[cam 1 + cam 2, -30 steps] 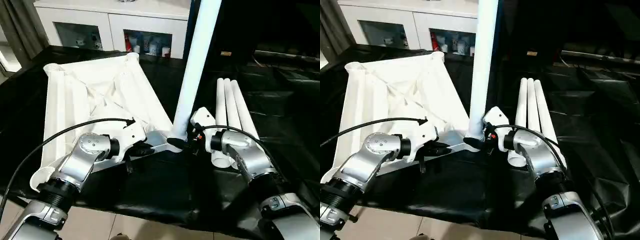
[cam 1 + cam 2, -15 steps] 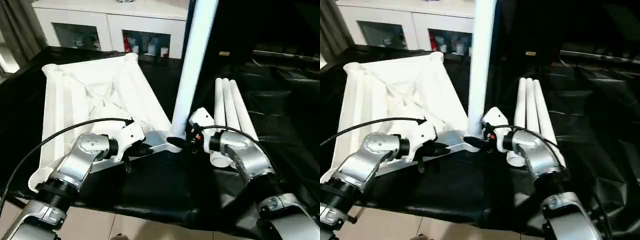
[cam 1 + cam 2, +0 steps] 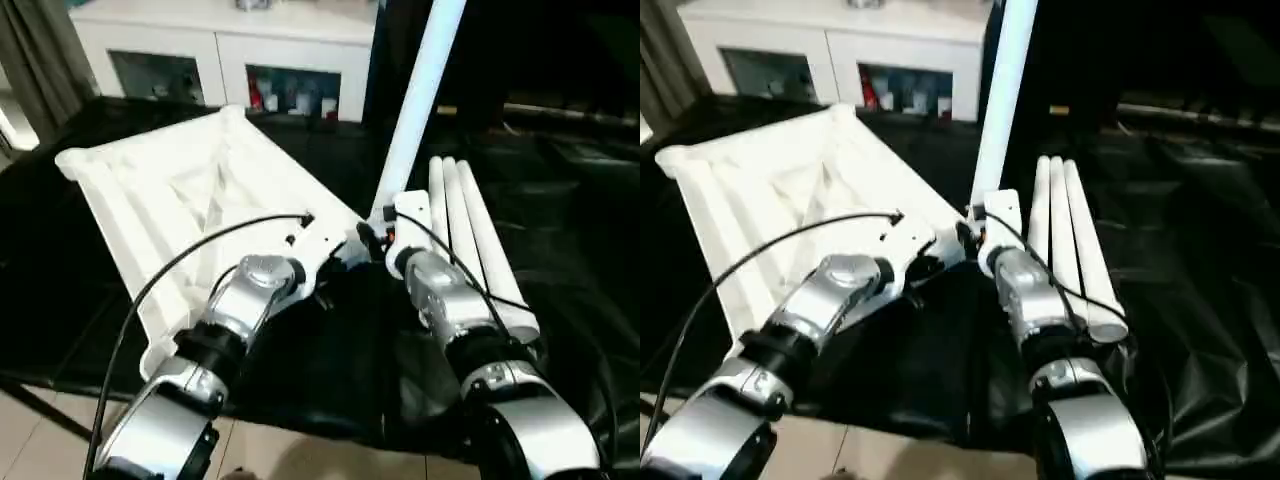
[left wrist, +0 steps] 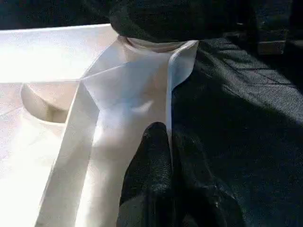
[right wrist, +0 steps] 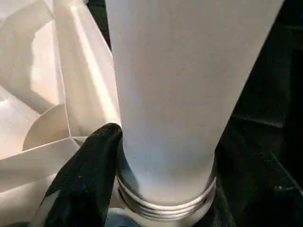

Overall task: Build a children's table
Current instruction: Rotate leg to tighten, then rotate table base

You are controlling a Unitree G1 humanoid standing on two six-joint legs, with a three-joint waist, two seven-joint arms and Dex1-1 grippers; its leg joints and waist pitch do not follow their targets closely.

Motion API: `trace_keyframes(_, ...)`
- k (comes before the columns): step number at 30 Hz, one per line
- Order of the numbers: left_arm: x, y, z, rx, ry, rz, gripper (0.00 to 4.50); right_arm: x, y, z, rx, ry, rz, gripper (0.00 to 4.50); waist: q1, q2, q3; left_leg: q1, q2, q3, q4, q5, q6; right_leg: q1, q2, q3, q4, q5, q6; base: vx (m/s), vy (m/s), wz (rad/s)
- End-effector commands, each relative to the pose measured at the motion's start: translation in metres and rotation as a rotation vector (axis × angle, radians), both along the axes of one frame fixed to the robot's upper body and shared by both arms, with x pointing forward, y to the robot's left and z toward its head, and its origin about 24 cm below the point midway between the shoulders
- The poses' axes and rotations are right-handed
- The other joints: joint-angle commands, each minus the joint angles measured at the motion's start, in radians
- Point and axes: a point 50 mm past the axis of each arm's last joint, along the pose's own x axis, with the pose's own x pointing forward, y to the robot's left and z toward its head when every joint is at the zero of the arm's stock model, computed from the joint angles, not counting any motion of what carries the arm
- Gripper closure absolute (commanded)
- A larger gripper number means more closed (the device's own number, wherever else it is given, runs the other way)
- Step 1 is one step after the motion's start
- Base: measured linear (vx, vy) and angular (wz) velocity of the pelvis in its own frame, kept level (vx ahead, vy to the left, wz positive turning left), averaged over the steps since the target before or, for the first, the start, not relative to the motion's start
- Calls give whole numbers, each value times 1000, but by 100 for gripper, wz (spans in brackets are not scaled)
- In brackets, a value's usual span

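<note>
At the tabletop's (image 3: 190, 200) 4 o'clock corner, a leg (image 3: 415, 100) stands socketed, right gripper (image 5: 142, 184) pinching it; left gripper (image 4: 168, 142) pinches the rim.

No legible text, label, brand, number or sign is to be found in any view. A small yellowish tag (image 3: 450, 107) is seen on the dark background at the upper right of the left eye view, but nothing on it can be read.
</note>
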Motion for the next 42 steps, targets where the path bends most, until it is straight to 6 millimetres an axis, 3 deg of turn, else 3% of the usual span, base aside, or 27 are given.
trace_keyframes(1, 9, 14, 7, 36, -72, 67, 450, -7, -3, -19, 12, 86, -29, 110, 0, 1, -63, -1, 20, -6, -68, -190, 16, 52, -76, 56, -85, -250, -131, 0, 0, 0)
trace_keyframes(5, 10, 14, 7, 41, -89, 57, 450, -4, -4, -13, -5, 37, -33, 76, -2, 0, -66, -5, 20, -8, -69, -194, 13, 57, -78, 56, -84, -259, -128, 0, 0, 0)
trace_keyframes(7, 12, 15, 7, 40, -105, 61, 450, 0, -2, 1, 21, -47, 7, 76, -3, -3, -65, -5, 20, -5, -67, -175, 22, 54, -76, 56, -81, -223, -139, 0, 0, 0)
trace_keyframes(12, 15, 14, 13, 25, -173, 53, 450, -5, -8, 19, 7, -148, 112, 76, 0, -5, -67, -8, 21, -6, -64, -133, 50, 60, -74, 57, -76, -176, -129, 0, 0, 0)
trace_keyframes(14, 17, 13, 20, -31, -187, 72, 405, -9, -12, 22, -4, -163, 139, 67, 0, -4, -69, -11, 21, -6, -63, -108, 60, 62, -72, 56, -71, -126, -143, 0, 0, 0)
trace_keyframes(16, 18, 13, 23, -58, -191, 80, 393, -10, -13, 22, -11, -167, 150, 67, 0, -4, -68, -12, 19, -5, -61, -104, 65, 62, -73, 56, -71, -112, -154, 0, 0, 0)
trace_keyframes(19, 26, 34, 49, -114, -285, 181, 366, -20, -19, 23, -82, -152, 202, 67, 0, 8, -74, -11, 24, -9, -58, -79, 69, 64, -71, 55, -56, -8, -192, 0, 0, 0)
trace_keyframes(21, 27, 37, 51, -117, -291, 191, 357, -20, -20, 23, -91, -150, 204, 67, -5, 7, -73, -12, 24, -8, -57, -76, 72, 62, -69, 54, -56, 12, -202, 0, 0, 0)
trace_keyframes(23, 28, 67, 66, -112, -329, 296, 342, -24, -20, 22, -121, -125, 227, 67, -6, 11, -69, -9, 23, -6, -59, -107, 61, 60, -69, 54, -63, -49, -201, 0, 0, 0)
trace_keyframes(24, 28, 72, 68, -108, -336, 313, 332, -24, -19, 21, -125, -123, 232, 67, -6, 12, -68, -9, 23, -6, -59, -117, 54, 60, -69, 55, -63, -69, -194, 0, 0, 0)
trace_keyframes(25, 26, 102, 79, -70, -375, 410, 323, -27, -17, 19, -142, -105, 263, 67, -7, 13, -67, -8, 25, -7, -60, -125, 46, 59, -70, 54, -62, -79, -192, 0, 0, 0)
trace_keyframes(26, 26, 102, 79, -70, -375, 410, 316, -27, -17, 19, -142, -105, 263, 67, -13, 14, -65, -13, 25, -9, -64, -133, 41, 60, -68, 53, -64, -94, -183, 0, 0, 0)
trace_keyframes(29, 17, 147, 89, 34, -429, 569, 285, -31, -11, 14, -139, -76, 288, 67, -19, 13, -63, -8, 23, -7, -64, -147, 28, 54, -65, 55, -68, -119, -174, 0, 0, 0)
trace_keyframes(30, 11, 167, 92, 86, -445, 640, 285, -32, -8, 11, -144, -56, 301, 67, -18, 16, -67, -4, 27, -8, -62, -147, 22, 53, -68, 55, -62, -110, -178, 0, 0, 0)
trace_keyframes(31, 7, 176, 94, 110, -451, 675, 278, -33, -6, 9, -151, -43, 310, 67, -23, 18, -64, -10, 26, -10, -65, -142, 21, 54, -64, 55, -61, -102, -177, 0, 0, 0)
trace_keyframes(33, -5, 201, 98, 193, -468, 775, 274, -34, 0, 3, -169, -14, 331, 67, -19, 13, -66, -3, 28, -9, -63, -141, 18, 51, -67, 56, -58, -91, -184, 0, 0, 0)
trace_keyframes(34, -7, 204, 99, 203, -470, 786, 274, -34, 0, 2, -172, -9, 333, 67, -21, 17, -63, -8, 27, -9, -65, -138, 20, 50, -65, 56, -58, -88, -187, 0, 0, 0)
trace_keyframes(35, -23, 225, 101, 287, -470, 860, 274, -33, 7, -3, -185, 20, 346, 67, -21, 15, -64, -4, 29, -9, -65, -146, 17, 48, -68, 56, -58, -93, -189, 0, 0, 0)
trace_keyframes(37, -30, 232, 102, 318, -462, 883, 274, -32, 9, -5, -189, 32, 351, 67, -21, 18, -60, -5, 27, -9, -67, -162, 14, 47, -68, 57, -63, -126, -192, 0, 0, 0)
trace_keyframes(38, -38, 241, 102, 360, -456, 920, 274, -31, 13, -8, -194, 43, 359, 67, -15, 21, -61, 2, 28, -8, -65, -176, 8, 41, -68, 58, -64, -135, -192, 0, 0, 0)
trace_keyframes(40, -47, 250, 101, 407, -441, 953, 274, -30, 17, -10, -186, 52, 362, 67, -16, 20, -58, -4, 29, -11, -70, -191, 4, 43, -68, 58, -63, -144, -190, 0, 0, 0)
trace_keyframes(41, -60, 264, 96, 471, -404, 1002, 274, -28, 25, -11, -145, 66, 359, 67, -13, 20, -59, -1, 29, -11, -69, -201, -1, 42, -70, 58, -62, -150, -188, 0, 0, 0)
trace_keyframes(42, -65, 267, 92, 490, -377, 1005, 274, -27, 27, -11, -136, 69, 354, 67, -17, 19, -57, -7, 27, -13, -73, -206, 0, 45, -67, 57, -64, -160, -184, 0, 0, 0)
